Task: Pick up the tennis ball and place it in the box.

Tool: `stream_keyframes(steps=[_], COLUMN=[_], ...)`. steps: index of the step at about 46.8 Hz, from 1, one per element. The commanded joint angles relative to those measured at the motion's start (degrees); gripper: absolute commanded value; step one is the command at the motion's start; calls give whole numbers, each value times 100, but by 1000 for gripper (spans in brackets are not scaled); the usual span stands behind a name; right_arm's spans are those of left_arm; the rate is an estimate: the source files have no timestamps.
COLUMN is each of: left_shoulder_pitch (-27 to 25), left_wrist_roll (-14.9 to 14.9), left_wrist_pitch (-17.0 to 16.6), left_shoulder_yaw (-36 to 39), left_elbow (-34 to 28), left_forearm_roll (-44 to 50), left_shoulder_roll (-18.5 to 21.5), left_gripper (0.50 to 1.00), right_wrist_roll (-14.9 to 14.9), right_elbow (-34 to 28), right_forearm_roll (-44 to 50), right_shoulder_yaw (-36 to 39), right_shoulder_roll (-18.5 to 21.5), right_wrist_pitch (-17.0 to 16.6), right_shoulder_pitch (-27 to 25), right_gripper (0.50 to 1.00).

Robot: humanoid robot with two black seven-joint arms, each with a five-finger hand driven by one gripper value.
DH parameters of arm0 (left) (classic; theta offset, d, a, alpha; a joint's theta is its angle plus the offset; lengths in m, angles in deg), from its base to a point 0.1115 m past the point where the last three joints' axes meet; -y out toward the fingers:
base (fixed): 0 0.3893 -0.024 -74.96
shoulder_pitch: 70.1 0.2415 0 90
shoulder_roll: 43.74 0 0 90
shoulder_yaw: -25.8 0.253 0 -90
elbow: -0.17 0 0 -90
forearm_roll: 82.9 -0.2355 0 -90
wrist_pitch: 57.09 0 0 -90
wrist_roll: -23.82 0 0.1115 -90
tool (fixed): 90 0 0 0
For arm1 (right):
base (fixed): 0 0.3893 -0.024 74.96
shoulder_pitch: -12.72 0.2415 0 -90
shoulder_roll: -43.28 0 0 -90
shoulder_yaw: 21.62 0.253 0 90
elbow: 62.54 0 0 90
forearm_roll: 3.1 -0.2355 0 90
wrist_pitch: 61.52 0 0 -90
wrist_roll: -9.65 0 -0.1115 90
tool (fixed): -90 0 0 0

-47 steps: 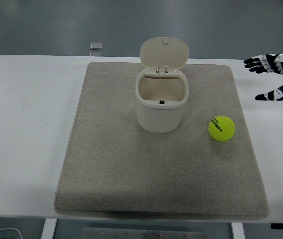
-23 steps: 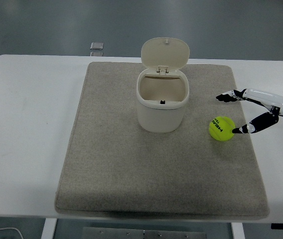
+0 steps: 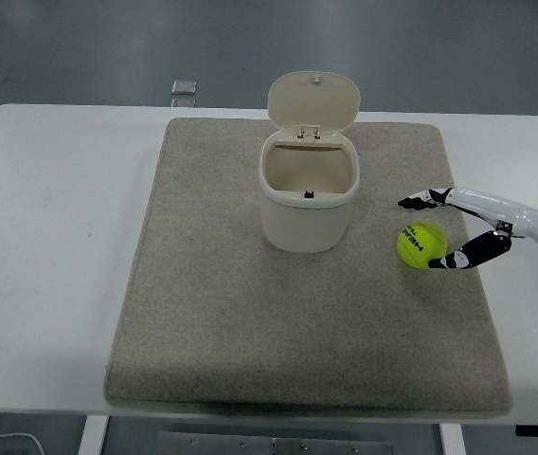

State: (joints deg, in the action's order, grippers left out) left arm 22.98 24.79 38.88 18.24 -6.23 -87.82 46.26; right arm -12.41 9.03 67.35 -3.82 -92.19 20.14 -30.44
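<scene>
A yellow-green tennis ball (image 3: pixel 420 244) lies on the grey mat (image 3: pixel 250 313), to the right of the box. The box (image 3: pixel 308 190) is a cream bin with its hinged lid (image 3: pixel 313 100) standing open at the back. My right hand (image 3: pixel 430 232) reaches in from the right edge at mat level. Its fingers (image 3: pixel 421 200) are spread on the far side of the ball and its thumb (image 3: pixel 458 257) is on the near side. The hand brackets the ball without closing on it. The left arm is out of view.
A small grey square object (image 3: pixel 184 88) lies past the white table's far edge, beyond the mat's far left corner.
My right hand has moved in from the far right edge down to the ball and now has fingers and thumb on either side of it. The ball has not moved.
</scene>
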Motion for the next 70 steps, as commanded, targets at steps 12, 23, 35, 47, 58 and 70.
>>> stream_keyframes(steps=[12,23,35,47,58,70], left_shoulder_pitch=[0,0,0,0,0,0], left_wrist_roll=[0,0,0,0,0,0], left_wrist_pitch=[0,0,0,0,0,0], left_shoulder_yaw=[0,0,0,0,0,0], left_elbow=[7,-2,-2,-2,-2,-2], left_forearm_roll=[0,0,0,0,0,0], left_shoulder_roll=[0,0,0,0,0,0], left_gripper=[992,992,992,992,992,992], right_wrist_roll=[-8,-8,-43,-474,-623,-553], right_elbow=[-37,-37,-29,226,472,551], right_forearm_roll=[39,170,188,100,91,91], right_shoulder_yaw=[-14,-14,21,416,1023,1287], right_shoulder_roll=[38,47,30,-67,3,398], right_wrist_pitch=[114,105,61,8,-624,-721], right_shoulder_pitch=[-78,-78,-17,291,405,572], right_gripper=[834,721,578,515,513,513])
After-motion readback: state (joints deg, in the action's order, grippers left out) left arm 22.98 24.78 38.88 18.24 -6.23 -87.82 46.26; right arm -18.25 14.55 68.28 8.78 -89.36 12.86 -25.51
